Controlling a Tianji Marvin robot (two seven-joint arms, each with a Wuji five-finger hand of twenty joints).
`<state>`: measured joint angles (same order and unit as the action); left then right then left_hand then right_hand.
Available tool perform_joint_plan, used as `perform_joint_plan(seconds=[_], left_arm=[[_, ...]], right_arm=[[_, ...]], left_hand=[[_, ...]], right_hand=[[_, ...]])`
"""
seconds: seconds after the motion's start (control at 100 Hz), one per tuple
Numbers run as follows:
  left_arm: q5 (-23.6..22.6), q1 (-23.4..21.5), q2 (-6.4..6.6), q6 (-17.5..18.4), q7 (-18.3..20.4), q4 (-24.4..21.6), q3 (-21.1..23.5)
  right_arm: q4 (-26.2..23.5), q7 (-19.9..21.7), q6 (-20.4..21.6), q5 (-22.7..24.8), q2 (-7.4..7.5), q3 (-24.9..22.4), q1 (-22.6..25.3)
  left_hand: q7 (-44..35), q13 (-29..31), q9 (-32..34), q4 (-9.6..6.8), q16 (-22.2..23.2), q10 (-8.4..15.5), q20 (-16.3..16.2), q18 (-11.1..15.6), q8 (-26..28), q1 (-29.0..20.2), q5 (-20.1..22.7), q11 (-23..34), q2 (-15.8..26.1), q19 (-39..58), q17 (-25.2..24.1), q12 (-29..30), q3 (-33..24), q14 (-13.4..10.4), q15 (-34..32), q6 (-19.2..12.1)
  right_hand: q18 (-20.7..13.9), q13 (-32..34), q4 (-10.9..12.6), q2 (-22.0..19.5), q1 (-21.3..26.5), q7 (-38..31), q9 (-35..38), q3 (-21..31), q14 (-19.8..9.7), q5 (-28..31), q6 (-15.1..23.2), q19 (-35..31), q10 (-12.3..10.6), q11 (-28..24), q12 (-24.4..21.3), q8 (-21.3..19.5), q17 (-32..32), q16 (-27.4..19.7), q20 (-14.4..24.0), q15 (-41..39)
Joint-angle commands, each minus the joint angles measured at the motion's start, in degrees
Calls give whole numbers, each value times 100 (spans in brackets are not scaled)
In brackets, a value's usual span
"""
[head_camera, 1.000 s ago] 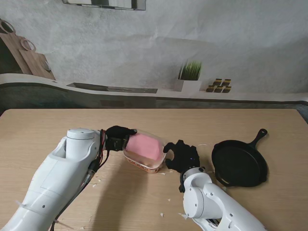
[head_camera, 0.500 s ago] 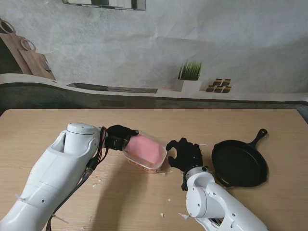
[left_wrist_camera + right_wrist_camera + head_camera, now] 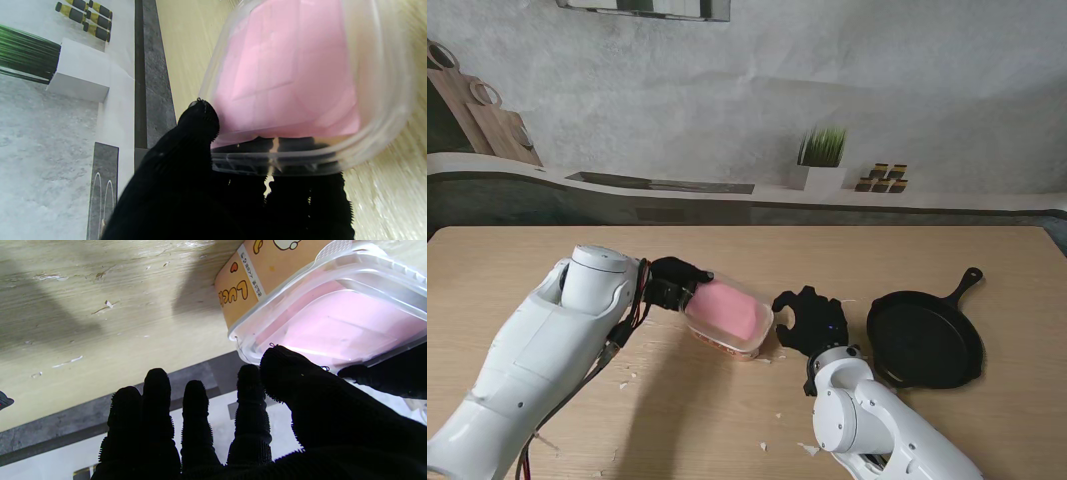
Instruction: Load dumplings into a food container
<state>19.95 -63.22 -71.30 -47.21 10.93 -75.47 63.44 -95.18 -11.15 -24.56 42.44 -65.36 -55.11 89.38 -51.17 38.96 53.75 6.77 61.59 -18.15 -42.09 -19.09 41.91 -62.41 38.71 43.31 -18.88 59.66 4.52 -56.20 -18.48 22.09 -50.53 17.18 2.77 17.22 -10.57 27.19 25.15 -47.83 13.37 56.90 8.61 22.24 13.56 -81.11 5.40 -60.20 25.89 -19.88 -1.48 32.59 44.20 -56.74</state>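
Near the counter's (image 3: 527, 270) middle, left hand (image 3: 670, 283) grips a tilted pink-filled container (image 3: 727, 315); right hand (image 3: 812, 322) spread beside it.

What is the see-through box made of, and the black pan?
The food container looks like clear glossy plastic: you can see pink through its walls, and an orange paper-like label wraps its base. The pan looks like matte black cast iron, though it might be coated metal.

A clear plastic food container (image 3: 725, 318) with a pink inside and an orange printed band sits tilted on the table. Whether any dumplings are inside is unclear.
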Motion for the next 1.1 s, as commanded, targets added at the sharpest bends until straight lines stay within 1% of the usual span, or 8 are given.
perform_joint_plan(seconds=[0.0, 0.29, 0.38, 0.43, 0.5, 0.72, 0.9, 1.09], left_arm=[[-32, 97, -19, -82, 114, 1, -31], [-353, 228, -58, -238, -84, -6, -109], [-465, 264, -46, -215, -89, 34, -122], [-539, 296, -42, -167, -100, 81, -154], [-585, 342, -22, -146, -43, 132, -200], [-871, 427, 84, 55, 186, 163, -444], [-1168, 460, 130, 83, 216, 178, -604], [-1228, 473, 86, 127, 123, 325, -662]], right_arm=[[-19, 45, 17, -24, -54, -1, 41], [-32, 38, 52, -30, -50, -53, 76], [-34, 45, 39, -38, -51, -55, 81], [-37, 49, 33, -39, -50, -53, 81], [-35, 53, 29, -27, -48, -48, 79], [-25, 48, 4, -33, -53, -28, 67], [-21, 40, 3, -44, -55, -38, 72], [-21, 53, 3, -43, -52, -34, 74]], left_hand=[[47, -84, -49, -242, -70, -161, 50, -56, -93, -286, 159, -63, 13, -54, -86, 90, 55, 100, 66, -138], [513, -748, -808, -190, -385, -131, 89, 19, -724, 259, -331, -445, -438, -82, -368, 222, -438, 69, 290, 11], [1090, -1087, -1321, -45, -490, -142, 26, 125, -924, 989, -445, -448, -569, -102, -476, 987, -1346, 7, 389, 82], [1455, -1228, -1505, -91, -608, -103, -2, 165, -1176, 1467, -397, -644, -590, -117, -530, 1231, -1828, 9, 506, 121], [1875, -1514, -1793, -226, -768, -84, -63, 276, -1494, 1728, -415, -937, -585, -152, -673, 1539, -2134, -52, 696, 117], [2947, -2191, -2586, -207, -1371, 242, -314, 580, -2425, 1986, -590, -1501, -564, -326, -966, 2423, -2083, -316, 1321, -27], [3225, -2603, -3046, -209, -1724, 315, -363, 673, -2636, 1915, -726, -1838, -424, -878, -964, 2849, -1909, -449, 1795, -67], [3374, -2800, -3316, -233, -2073, 384, -497, 739, -2755, 1607, -888, -1950, -198, -1393, -971, 3145, -1645, -562, 2236, -78]], right_hand=[[-479, -144, 284, -198, 49, -13, -143, 37, 22, -122, 83, -22, -112, -108, 41, -28, 51, -9, -31, -65], [-468, -140, 281, -193, 16, -31, -145, 22, 23, -178, 57, -36, -111, -117, 45, -35, 57, -7, -26, -72], [-468, -135, 281, -188, 15, -36, -148, 25, 36, -171, 65, -36, -109, -116, 44, -37, 60, -6, -26, -75], [-467, -140, 281, -189, 9, -36, -146, 25, 32, -174, 56, -39, -114, -118, 45, -36, 59, -7, -25, -72], [-467, -140, 281, -194, 1, -39, -148, 26, 39, -175, 63, -43, -116, -119, 45, -37, 56, -8, -24, -71], [-472, -144, 279, -206, -8, -38, -149, 20, 45, -182, 67, -61, -120, -121, 45, -34, 60, -7, -17, -74], [-475, -133, 280, -230, 3, -39, -153, 20, 48, -188, 65, -83, -119, -126, 48, -34, 59, -4, -10, -84], [-469, -137, 280, -246, 22, -37, -146, 8, 58, -184, 83, -99, -118, -131, 49, -32, 55, -5, -7, -83]])
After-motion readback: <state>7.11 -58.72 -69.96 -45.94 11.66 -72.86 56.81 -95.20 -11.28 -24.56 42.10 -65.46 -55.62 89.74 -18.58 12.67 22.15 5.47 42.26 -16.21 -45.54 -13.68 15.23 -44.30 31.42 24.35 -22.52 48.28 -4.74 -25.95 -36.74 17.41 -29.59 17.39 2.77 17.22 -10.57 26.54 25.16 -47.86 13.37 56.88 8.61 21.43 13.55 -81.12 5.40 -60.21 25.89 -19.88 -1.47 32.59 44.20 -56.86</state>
